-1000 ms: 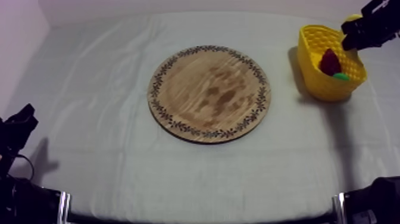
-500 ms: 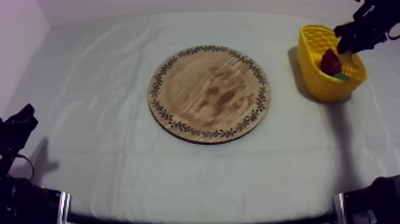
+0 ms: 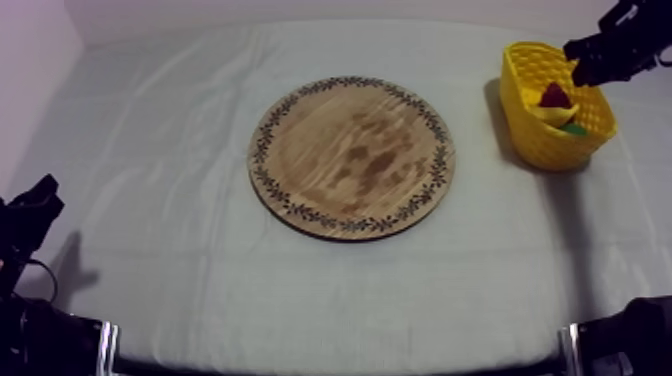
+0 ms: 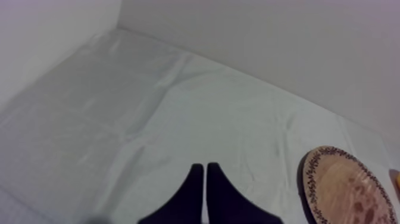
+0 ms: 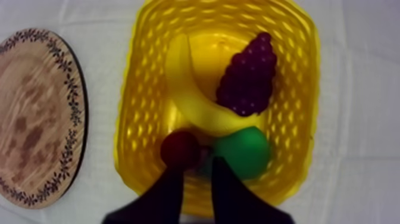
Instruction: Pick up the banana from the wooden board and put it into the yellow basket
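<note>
Two black fingers of the right gripper (image 5: 195, 171) stand apart with nothing between them, poised over the near end of the yellow basket (image 5: 137, 119). Just beyond one fingertip sits the small red fruit (image 5: 180, 149), and just beyond the other sits the green pear (image 5: 244, 154), the two close together on the basket floor. Past them lies the banana (image 5: 183, 83), inside the basket and not on the board. Its long axis runs away from the gripper: one end is near the pear, and the body curves along the side nearer the board up to the far rim. A dark bunch of grapes (image 5: 249, 74) rests against the banana's inner curve. The banana lies ahead of the open fingers and below them, apart from both, so by the look of things the drop into the basket is done. The coming move is probably a straight lift out, with the fingers kept clear of the basket wall. Beside the basket, on the grey-white cloth (image 3: 200, 150), the round wooden board (image 5: 36, 119) with its patterned rim is bare. Farthest off, well apart from basket and banana, the left gripper (image 4: 205, 170) sits low at its own side of the table. Its fingers are pressed together into a narrow wedge and hold nothing. The right arm is by far the nearer one to the banana.
</note>
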